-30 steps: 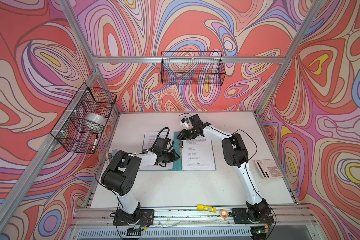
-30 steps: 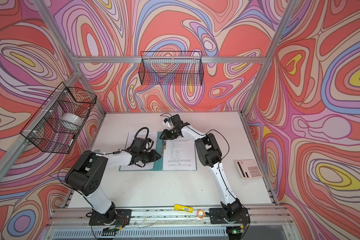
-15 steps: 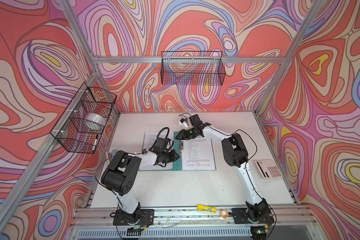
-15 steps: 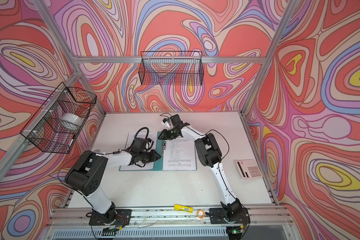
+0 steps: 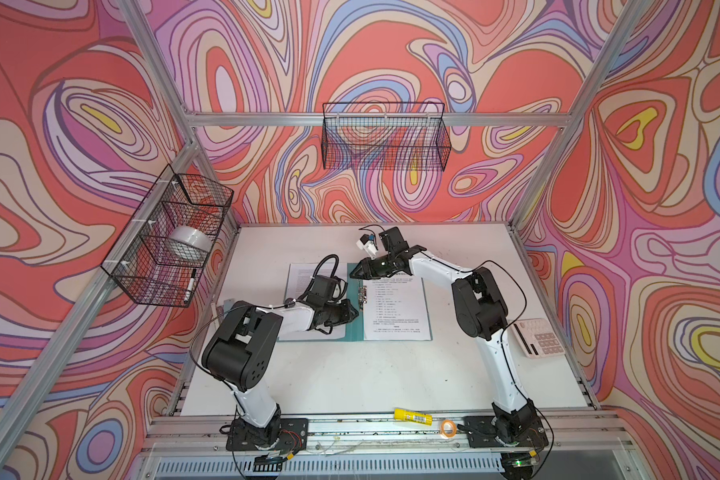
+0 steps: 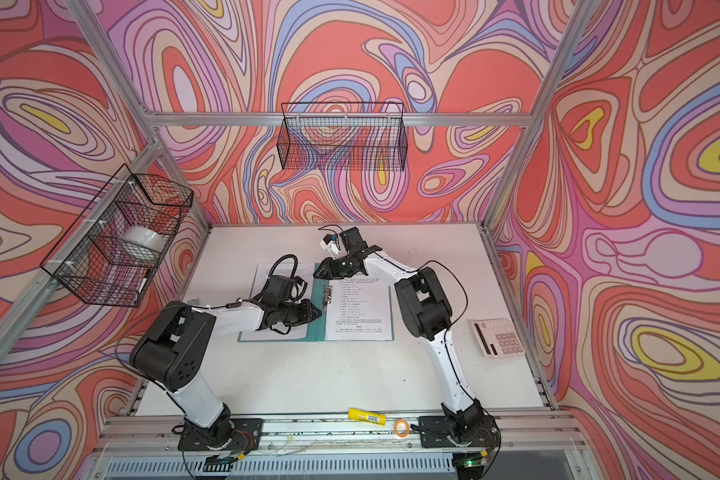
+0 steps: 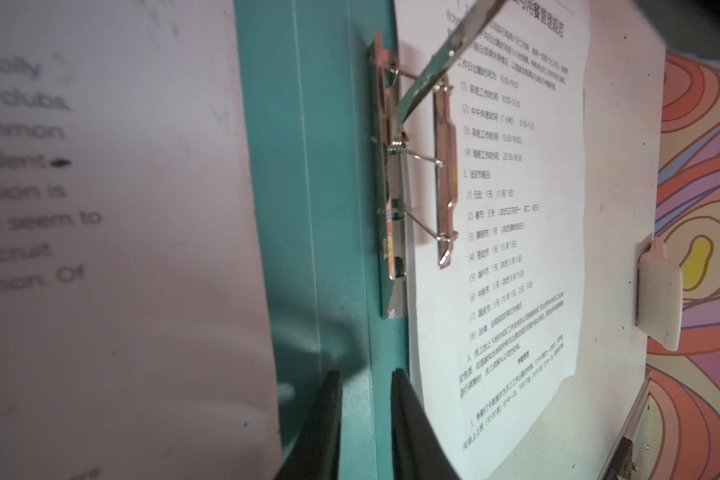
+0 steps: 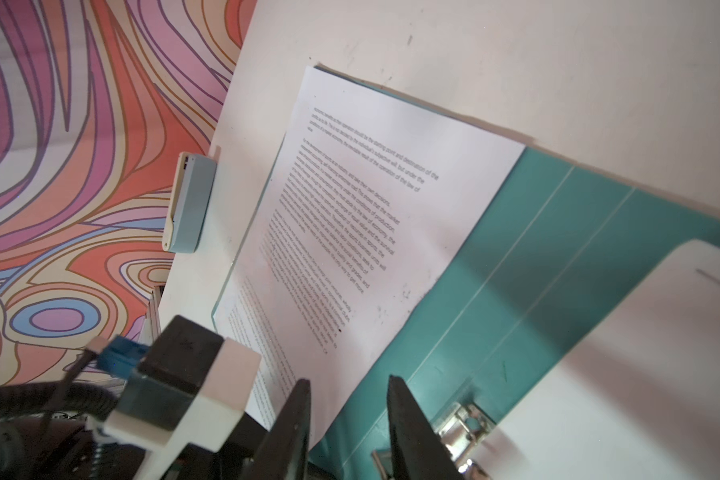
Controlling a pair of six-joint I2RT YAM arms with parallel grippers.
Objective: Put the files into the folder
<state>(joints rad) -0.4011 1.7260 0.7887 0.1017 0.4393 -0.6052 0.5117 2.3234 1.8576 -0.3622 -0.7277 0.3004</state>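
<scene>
Teal card, thin and flat, makes up the folder [image 5: 356,332]. It lies open on the bench [image 5: 350,374] with its metal clip [image 7: 443,166] beside the spine. The files are white printed paper. The Chinese-text sheet [image 5: 395,307] rests on the cover on the right arm's side of the clip, with its edge running beneath the clip's bar. The bar looks lifted, with the lever [image 7: 433,62] tilted up. The English-text sheet [image 5: 304,278] lies on the other cover, on the left arm's side of the clip and well short of it.

The paper looks light, limp and likely to skate on the slick card. A pinch at a free corner would probably curl it, so pressing it flat and sliding it toward the clip seems safer. The folder itself is light enough to shift under a push, so it wants pinning near the clip. The clip is stiff and sprung, and the free end of the lever is the place to take it.

The left fingers [image 7: 320,424] stand narrowly parted over bare teal at one end of the clip and grasp nothing. The right fingers [image 8: 291,432] are parted at the other end, with only folder showing in the gap. Clip metal sits just beside one of them, but I cannot tell whether it touches.
</scene>
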